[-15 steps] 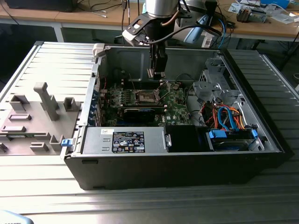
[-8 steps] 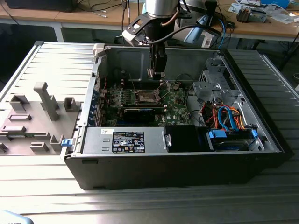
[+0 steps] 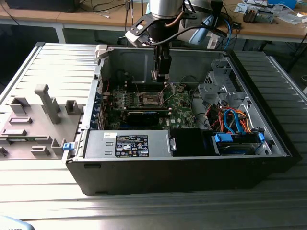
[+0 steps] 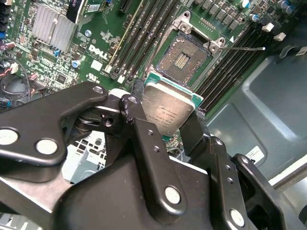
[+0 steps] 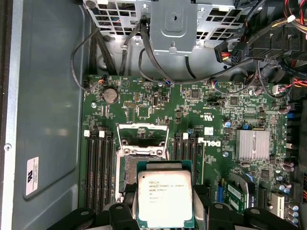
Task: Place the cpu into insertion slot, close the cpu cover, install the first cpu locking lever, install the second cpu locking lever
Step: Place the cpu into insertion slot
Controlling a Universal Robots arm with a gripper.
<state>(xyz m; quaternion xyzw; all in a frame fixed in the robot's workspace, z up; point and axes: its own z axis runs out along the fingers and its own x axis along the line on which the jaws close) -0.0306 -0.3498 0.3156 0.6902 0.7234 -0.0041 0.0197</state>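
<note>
My gripper (image 3: 162,75) hangs inside the open computer case, a little above the green motherboard (image 3: 180,108). It is shut on the cpu (image 4: 168,108), a flat square chip with a silvery top, pinched by its edges between the black fingers (image 4: 131,102). In the first wrist view the cpu (image 5: 164,198) overlaps one side of the insertion slot (image 5: 130,168). The insertion slot (image 4: 184,58) lies uncovered, its dark contact field showing. The cpu cover (image 5: 142,132) stands swung open at the socket's far edge. A thin wire locking lever (image 4: 247,48) sticks out beside the socket.
Dark memory slots (image 5: 98,167) flank the socket on both sides. A finned heat sink (image 5: 252,144) sits on the board. The case holds a drive cage with orange and blue cables (image 3: 230,120) and a power supply (image 3: 127,143). A grey fixture plate (image 3: 33,120) lies at the exterior view's left.
</note>
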